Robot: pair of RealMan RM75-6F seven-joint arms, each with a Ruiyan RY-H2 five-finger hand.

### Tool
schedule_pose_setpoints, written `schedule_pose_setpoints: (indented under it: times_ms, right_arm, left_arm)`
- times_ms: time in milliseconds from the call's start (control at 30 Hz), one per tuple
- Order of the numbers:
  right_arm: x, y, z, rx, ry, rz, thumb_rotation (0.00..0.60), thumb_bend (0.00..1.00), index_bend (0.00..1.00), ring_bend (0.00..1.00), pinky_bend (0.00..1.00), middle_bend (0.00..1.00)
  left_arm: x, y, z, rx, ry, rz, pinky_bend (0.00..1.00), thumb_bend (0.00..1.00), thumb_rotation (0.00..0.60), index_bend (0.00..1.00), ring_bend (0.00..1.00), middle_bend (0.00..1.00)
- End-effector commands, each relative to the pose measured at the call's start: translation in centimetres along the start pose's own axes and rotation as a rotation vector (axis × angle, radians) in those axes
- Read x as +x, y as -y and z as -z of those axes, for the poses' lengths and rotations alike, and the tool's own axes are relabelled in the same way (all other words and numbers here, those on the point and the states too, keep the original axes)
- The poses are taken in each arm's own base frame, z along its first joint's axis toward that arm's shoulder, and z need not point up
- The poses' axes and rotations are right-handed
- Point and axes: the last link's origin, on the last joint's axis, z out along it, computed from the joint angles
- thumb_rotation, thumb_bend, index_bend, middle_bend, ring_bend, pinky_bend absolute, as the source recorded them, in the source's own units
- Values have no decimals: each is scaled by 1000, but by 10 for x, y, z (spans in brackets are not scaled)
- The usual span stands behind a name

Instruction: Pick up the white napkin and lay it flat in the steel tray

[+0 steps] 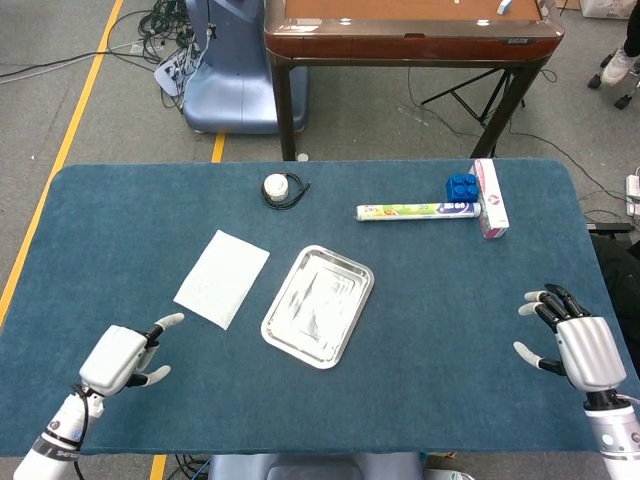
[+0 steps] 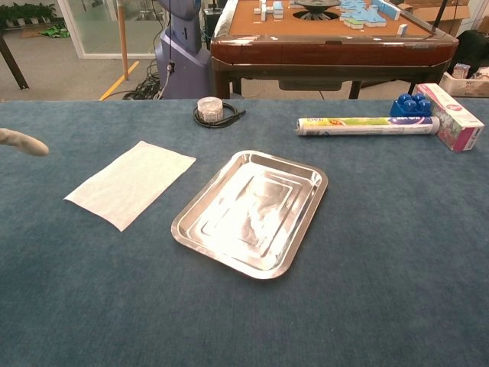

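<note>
The flat white rectangular paper napkin (image 1: 222,278) is lying on the blue cloth-covered table (image 1: 420,300), just to the left of the shiny rectangular steel tray (image 1: 318,306), close but not touching it. The tray is holding nothing and is sitting near the table's centre at a slight angle.

The robot's left hand (image 1: 122,357) is hovering over the near-left part of the table, near the napkin's closest corner but apart from it. Its fingers are spread, with one finger and the thumb pointing out toward the napkin, and it is gripping nothing. In the chest view only a pale fingertip (image 2: 23,142) is poking in from the left edge.

The right hand (image 1: 577,340) is sitting over the near-right edge, well apart from the tray, with its fingers fanned wide and nothing in them.

Along the far side, a small round white container with a black cord (image 1: 280,189) is lying behind the napkin. To the right, a long printed roll (image 1: 416,211) is lying crosswise, ending beside a blue plastic block (image 1: 461,187) and a pink-and-white carton (image 1: 490,197).
</note>
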Motion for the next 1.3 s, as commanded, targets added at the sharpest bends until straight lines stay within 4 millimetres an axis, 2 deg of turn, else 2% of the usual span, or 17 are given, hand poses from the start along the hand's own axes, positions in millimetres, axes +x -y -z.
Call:
schedule_pose_setpoints:
  times_ms: [33,233,533,733,1300]
  right_arm:
    - [0,0,0,-1,-1,0,600,170,418,179,498,324]
    - [0,-1,0,-2,3,-4,600,170,418,183,549,326]
    - [2,-1,0,1,-4,-17,600,170,418,184,553,326]
    - [4,-2,0,-2,-8,-25,600,169,419,184,552,327]
    - [6,-4,0,-6,-11,-37,600,170,419,185,552,329]
  left_arm:
    - [-4,-5,-11,-39,7,-7,1000,142,600,260,935,999]
    - [-11,-10,-28,-66,11,-8,1000,139,600,312,979,1000]
    - [-24,-17,-52,-94,29,-64,1000,135,600,330,982,1000]
    - [-34,-17,-65,-96,48,-119,1000,87,600,329,982,1000]
    - [-61,-11,-95,-67,89,-181,1000,86,600,351,983,1000]
